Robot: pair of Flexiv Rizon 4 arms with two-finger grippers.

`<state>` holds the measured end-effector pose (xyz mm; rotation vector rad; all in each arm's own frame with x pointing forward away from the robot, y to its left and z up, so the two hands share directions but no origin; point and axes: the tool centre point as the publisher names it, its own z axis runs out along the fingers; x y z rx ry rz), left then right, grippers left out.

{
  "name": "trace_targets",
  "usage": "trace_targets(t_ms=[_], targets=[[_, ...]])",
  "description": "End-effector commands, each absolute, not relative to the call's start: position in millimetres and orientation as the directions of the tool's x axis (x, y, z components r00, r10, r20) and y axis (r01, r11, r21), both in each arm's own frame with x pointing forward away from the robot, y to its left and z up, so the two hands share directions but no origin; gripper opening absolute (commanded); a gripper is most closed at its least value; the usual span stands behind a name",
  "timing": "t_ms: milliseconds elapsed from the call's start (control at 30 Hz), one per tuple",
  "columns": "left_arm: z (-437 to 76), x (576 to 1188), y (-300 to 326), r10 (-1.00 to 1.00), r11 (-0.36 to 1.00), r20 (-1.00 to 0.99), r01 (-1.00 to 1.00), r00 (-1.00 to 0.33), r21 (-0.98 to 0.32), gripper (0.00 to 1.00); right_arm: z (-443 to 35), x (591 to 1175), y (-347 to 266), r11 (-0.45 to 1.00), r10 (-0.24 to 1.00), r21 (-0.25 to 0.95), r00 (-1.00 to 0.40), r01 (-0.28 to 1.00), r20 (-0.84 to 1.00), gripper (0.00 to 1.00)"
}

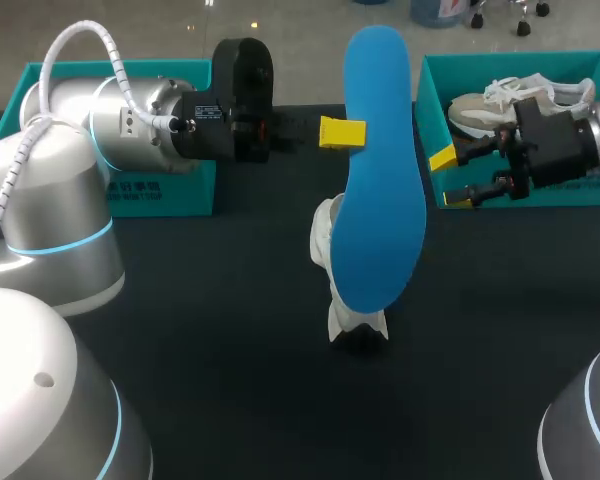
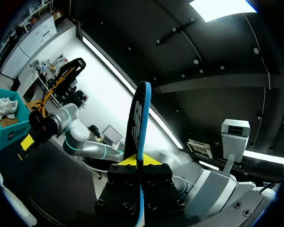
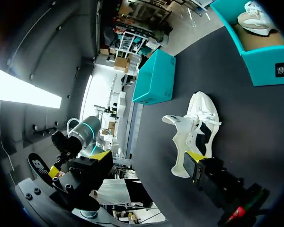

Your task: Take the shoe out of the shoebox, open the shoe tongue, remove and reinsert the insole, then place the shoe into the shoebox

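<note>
Counting one insole (image 1: 380, 170), two shoes (image 1: 325, 250) (image 1: 500, 100), two boxes (image 1: 180, 195) (image 1: 427, 100): left gripper (image 1: 345, 133) clamps the insole upright near the mid-table shoe, right gripper (image 1: 450, 180) hangs spread, empty, at the right box's near edge.

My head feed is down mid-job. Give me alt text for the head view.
The left gripper holds a blue insole upright in mid-air over a white shoe lying on the dark table. The right gripper sits open at the open teal shoebox on the right, which holds a second white shoe.
</note>
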<state>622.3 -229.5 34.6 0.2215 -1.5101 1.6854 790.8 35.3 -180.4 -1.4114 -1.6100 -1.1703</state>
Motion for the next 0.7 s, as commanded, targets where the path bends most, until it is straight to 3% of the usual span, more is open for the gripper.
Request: trace_targets(t_ms=[33,700], targets=[[33.9,621.9,-230.3,0.46,0.077,0.625,-0.672,-0.631,-0.736,0.0,-178.8,785.4,25.8,-0.031,0.258,0.177,-0.163,0.984,0.952,1.0],[33.9,621.9,-230.3,0.46,0.077,0.625,-0.672,-0.631,-0.736,0.0,-171.2,791.2,22.7,-0.083,0.248,0.153,-0.128,0.985,0.96,1.0]])
